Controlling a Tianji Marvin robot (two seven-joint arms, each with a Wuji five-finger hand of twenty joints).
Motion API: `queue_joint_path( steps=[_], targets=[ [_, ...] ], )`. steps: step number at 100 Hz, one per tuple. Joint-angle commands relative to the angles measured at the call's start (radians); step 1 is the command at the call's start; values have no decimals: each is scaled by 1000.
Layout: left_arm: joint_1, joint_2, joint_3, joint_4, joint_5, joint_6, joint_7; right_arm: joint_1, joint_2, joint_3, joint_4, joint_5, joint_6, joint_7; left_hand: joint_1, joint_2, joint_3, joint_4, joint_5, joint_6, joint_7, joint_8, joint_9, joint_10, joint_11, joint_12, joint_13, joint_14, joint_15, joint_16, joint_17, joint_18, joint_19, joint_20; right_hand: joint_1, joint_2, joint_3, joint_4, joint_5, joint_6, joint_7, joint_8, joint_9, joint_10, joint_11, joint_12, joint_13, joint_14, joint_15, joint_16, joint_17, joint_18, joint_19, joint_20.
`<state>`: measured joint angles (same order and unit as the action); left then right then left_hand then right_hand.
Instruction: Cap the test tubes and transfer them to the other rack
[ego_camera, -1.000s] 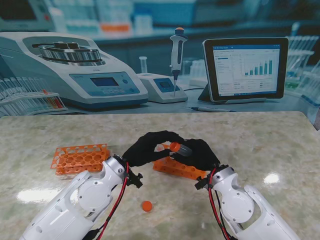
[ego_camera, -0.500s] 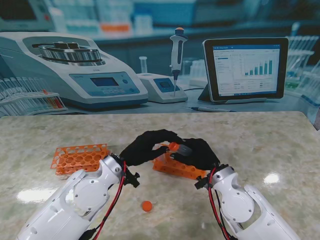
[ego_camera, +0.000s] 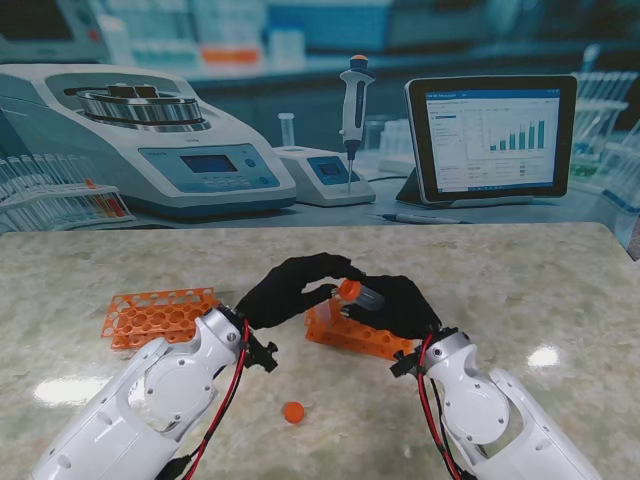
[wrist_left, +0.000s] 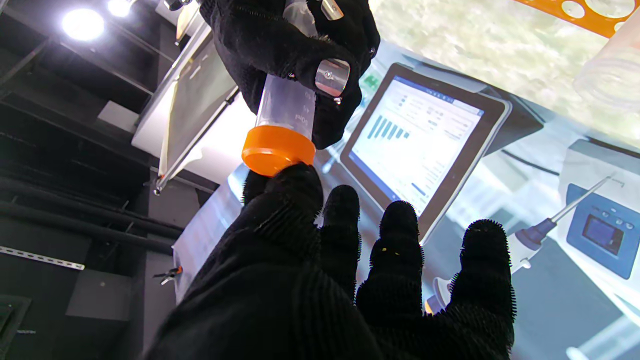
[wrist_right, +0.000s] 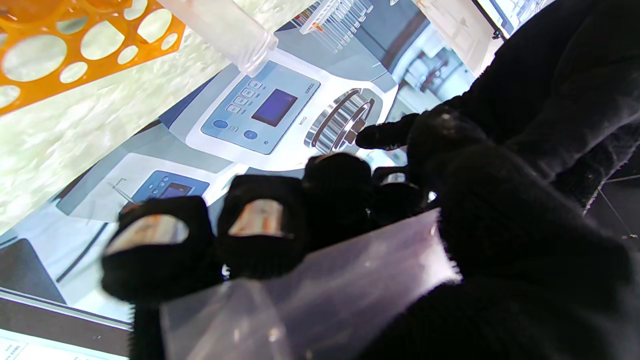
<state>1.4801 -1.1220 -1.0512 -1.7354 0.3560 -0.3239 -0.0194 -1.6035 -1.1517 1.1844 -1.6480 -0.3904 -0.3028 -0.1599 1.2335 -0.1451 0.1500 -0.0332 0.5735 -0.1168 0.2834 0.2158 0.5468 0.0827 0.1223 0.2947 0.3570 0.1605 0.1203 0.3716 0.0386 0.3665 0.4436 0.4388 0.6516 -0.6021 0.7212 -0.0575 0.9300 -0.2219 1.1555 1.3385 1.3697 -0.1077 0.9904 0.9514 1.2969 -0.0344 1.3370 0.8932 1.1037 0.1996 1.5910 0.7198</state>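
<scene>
2 orange racks lay on the marble table (ego_camera: 520, 280), and we take them from left to right. The left rack (ego_camera: 158, 316) sat flat near the table's left side, its holes showing no tubes that we could make out. Nearer to us, between the 2 white forearms, 1 loose orange cap (ego_camera: 293, 411) rested on the bare table, well apart from both racks.

Our left hand (ego_camera: 290, 292) hovered over the middle of the table with its fingers arched toward the tube's capped end. In the left wrist view its thumb tip touched the rim of the orange cap on the tube (wrist_left: 278, 149) while the other 3 fingertips (wrist_left: 397, 225) were spread apart and held nothing; whether it truly gripped the cap we could not tell.

The test tube (ego_camera: 362, 297) was off the table, above the second rack (ego_camera: 358, 334). Its long axis lay tilted, close to level, with the capped end pointing left toward the left hand and the clear body running right into the other palm.

Our right hand (ego_camera: 398, 305) was wrapped around that clear body, fingers curled over it and thumb behind, as the right wrist view showed.
</scene>
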Motion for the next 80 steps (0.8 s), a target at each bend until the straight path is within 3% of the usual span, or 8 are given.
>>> queue_joint_path(
  steps=[1,22,45,80],
  targets=[
    [0,0,-2,-10,-13,3,-8,-8,-3,-2,-5,2,4,1,19,56,-63,28,3,67,-24,-15,-26,-10,-17,-42,-37,-21,-21,-16,-19,-25,-43,-22,2,10,-16,-20,5,-54,46,25,-4,-10,15,-7,21,-35,32,11,19,0,39,3],
    [6,-3,-6,-15,-21,10,-1,-10,-4,0,-6,1,3,-1,-95,76,-141,30,-13,155,-74,-41,-44,11,-19,-33,-39,-19,-15,-8,-17,-28,-46,-19,2,11,-16,-20,5,-54,46,25,-4,-10,15,-7,21,-34,32,11,19,0,39,3],
    [11,-5,-3,-20,-27,23,5,-8,-4,-1,-6,0,4,0,-208,63,-166,28,28,230,-73,-26,-49,24,-16,-13,-37,-16,-10,4,-17,-28,-47,-12,3,10,-16,-20,5,-54,46,25,-4,-10,15,-7,21,-34,33,11,19,2,38,3],
    [-2,-9,24,-5,-14,37,17,-8,-4,0,-7,-1,3,-1,-293,-29,-149,24,-95,256,119,268,-87,11,8,48,-40,-27,2,31,-11,-27,-33,2,3,10,-16,-20,5,-54,46,25,-4,-9,15,-7,21,-34,33,11,19,1,38,3]
  ],
)
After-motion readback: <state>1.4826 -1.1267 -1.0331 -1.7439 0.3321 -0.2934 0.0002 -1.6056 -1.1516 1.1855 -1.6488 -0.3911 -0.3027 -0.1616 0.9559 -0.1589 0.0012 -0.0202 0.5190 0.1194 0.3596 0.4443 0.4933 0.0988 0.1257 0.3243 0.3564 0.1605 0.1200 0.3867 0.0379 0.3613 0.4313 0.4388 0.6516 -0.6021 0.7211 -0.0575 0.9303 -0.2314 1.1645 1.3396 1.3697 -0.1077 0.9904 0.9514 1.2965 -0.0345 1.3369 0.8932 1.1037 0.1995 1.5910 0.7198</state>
